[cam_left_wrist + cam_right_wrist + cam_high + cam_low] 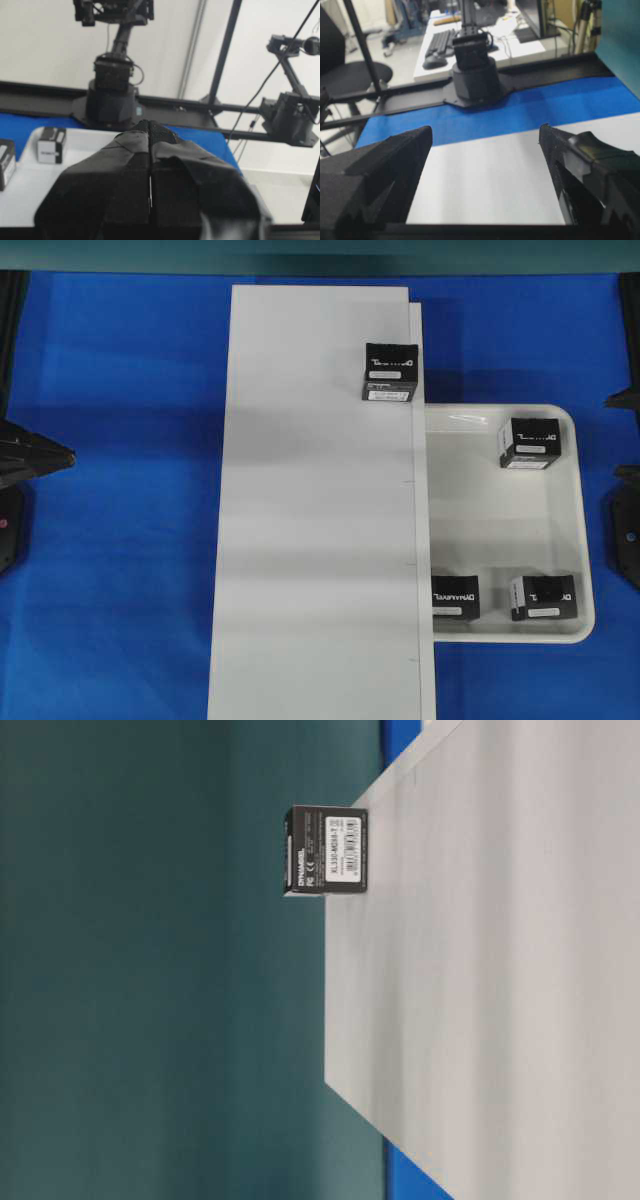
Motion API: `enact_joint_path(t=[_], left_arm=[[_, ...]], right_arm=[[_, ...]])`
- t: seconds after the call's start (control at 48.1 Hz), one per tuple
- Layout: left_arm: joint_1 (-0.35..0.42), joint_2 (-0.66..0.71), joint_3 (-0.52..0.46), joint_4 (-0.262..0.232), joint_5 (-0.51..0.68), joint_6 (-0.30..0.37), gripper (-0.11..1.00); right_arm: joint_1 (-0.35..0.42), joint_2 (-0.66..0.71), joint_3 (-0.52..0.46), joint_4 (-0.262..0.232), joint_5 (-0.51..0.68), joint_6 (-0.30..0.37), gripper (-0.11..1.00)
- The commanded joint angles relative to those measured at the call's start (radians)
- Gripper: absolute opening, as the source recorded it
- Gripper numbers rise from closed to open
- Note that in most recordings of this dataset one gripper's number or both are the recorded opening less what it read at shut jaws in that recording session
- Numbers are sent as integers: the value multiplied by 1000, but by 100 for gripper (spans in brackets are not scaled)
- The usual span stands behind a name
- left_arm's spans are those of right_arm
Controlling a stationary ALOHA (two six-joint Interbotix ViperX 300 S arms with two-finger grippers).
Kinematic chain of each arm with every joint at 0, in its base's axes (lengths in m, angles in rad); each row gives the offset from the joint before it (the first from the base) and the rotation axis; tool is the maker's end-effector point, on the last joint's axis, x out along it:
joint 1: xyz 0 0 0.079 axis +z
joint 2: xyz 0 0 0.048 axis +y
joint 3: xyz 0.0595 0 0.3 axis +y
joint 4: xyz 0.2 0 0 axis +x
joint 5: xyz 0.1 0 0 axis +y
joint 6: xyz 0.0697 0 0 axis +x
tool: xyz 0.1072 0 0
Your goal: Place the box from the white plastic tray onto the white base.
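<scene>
Tray boxes point(533, 443): right of the white base point(310, 540), in the white plastic tray point(585, 540). Your right fingers point(485, 150), spread wide and empty, are nearer; left fingers point(150, 150) pressed together.

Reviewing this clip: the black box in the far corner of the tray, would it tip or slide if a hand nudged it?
The box looks squat with flat faces, so it would probably slide rather than roll or tip. The tray appears glossy, so it might skid easily. It stands near the rim, which would likely stop it.
</scene>
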Motion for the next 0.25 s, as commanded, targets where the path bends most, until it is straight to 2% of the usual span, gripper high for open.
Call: enact_joint_path(t=[0.0, 0.229], left_arm=[[0, 6, -12, 3, -6, -8, -7], [0, 5, -6, 3, -5, 2, -7]], right_arm=[[2, 6, -6, -2, -3, -3, 95], [2, 8, -5, -3, -2, -3, 95]])
